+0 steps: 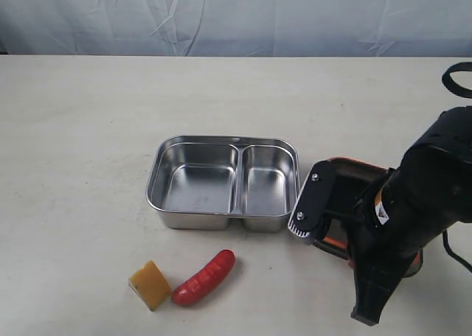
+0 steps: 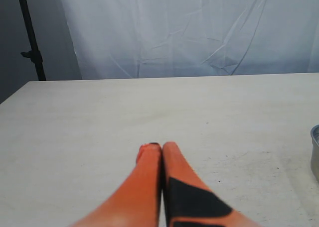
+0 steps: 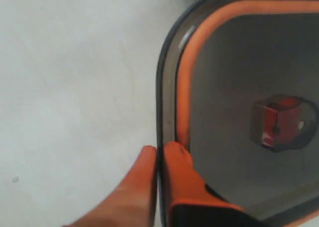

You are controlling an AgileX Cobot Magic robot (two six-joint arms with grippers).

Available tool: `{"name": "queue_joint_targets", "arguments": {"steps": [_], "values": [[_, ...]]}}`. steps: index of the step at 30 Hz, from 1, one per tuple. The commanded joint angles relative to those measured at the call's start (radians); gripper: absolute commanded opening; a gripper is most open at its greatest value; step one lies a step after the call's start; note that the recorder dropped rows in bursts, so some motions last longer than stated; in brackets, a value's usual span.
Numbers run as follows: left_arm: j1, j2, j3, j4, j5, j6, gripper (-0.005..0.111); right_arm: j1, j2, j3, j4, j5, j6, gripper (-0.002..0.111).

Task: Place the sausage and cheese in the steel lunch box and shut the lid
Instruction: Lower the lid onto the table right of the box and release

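The steel lunch box (image 1: 221, 138) stands open on the table with both compartments empty. In front of it lie the red sausage (image 1: 204, 278) and, to its left, the yellow cheese (image 1: 150, 284). Right of the box, the dark lid (image 3: 234, 77) with its orange rim seal lies mostly under my right arm (image 1: 402, 218). My right gripper (image 3: 158, 148) is shut on the lid's edge, one finger outside the rim and one inside. In the left wrist view, my left gripper (image 2: 158, 146) is shut and empty above bare table. A sliver of the box rim (image 2: 315, 152) shows at that view's edge.
A pale cloth backdrop (image 1: 236, 15) hangs behind the table's far edge. A black stand pole (image 2: 30, 38) rises beyond the table in the left wrist view. A black cable (image 1: 456, 78) loops at the far right.
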Motion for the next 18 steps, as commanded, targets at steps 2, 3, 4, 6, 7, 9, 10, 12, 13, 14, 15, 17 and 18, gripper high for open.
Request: {"name": "queue_joint_targets", "arguments": {"steps": [2,3,4,6,7,9,10,12,13,14,15,17,18], "values": [[0.005,-0.004,0.005,-0.010,-0.002,0.000,0.000,0.004,0.008,0.001,0.045,-0.015,-0.017,0.038],[0.005,-0.004,0.005,-0.010,-0.002,0.000,0.000,0.004,0.008,0.001,0.048,-0.015,-0.017,0.043],[0.005,-0.004,0.005,-0.010,-0.002,0.000,0.000,0.004,0.008,0.001,0.052,-0.015,-0.017,0.047],[0.005,-0.004,0.005,-0.010,-0.002,0.000,0.000,0.004,0.006,-0.005,0.067,-0.010,-0.017,0.048],[0.005,-0.004,0.005,-0.010,-0.002,0.000,0.000,0.004,0.006,-0.011,0.073,-0.004,-0.017,0.047],[0.005,-0.004,0.005,-0.010,-0.002,0.000,0.000,0.004,0.004,-0.028,0.092,0.002,-0.017,0.047],[0.005,-0.004,0.005,-0.010,-0.002,0.000,0.000,0.004,0.004,-0.033,0.097,0.002,-0.017,0.047],[0.005,-0.004,0.005,-0.010,-0.002,0.000,0.000,0.004,0.004,-0.033,0.113,0.000,-0.017,0.048],[0.005,-0.004,0.005,-0.010,-0.002,0.000,0.000,0.004,0.004,-0.033,0.116,0.003,-0.017,0.048],[0.005,-0.004,0.005,-0.010,-0.002,0.000,0.000,0.004,0.004,-0.033,0.122,0.010,-0.017,0.049],[0.005,-0.004,0.005,-0.010,-0.002,0.000,0.000,0.004,0.004,-0.033,0.134,0.023,-0.017,0.051],[0.005,-0.004,0.005,-0.010,-0.002,0.000,0.000,0.004,0.004,-0.033,0.168,0.046,-0.017,0.054],[0.005,-0.004,0.005,-0.010,-0.002,0.000,0.000,0.004,0.004,-0.033,0.180,0.054,-0.017,0.053]]}}
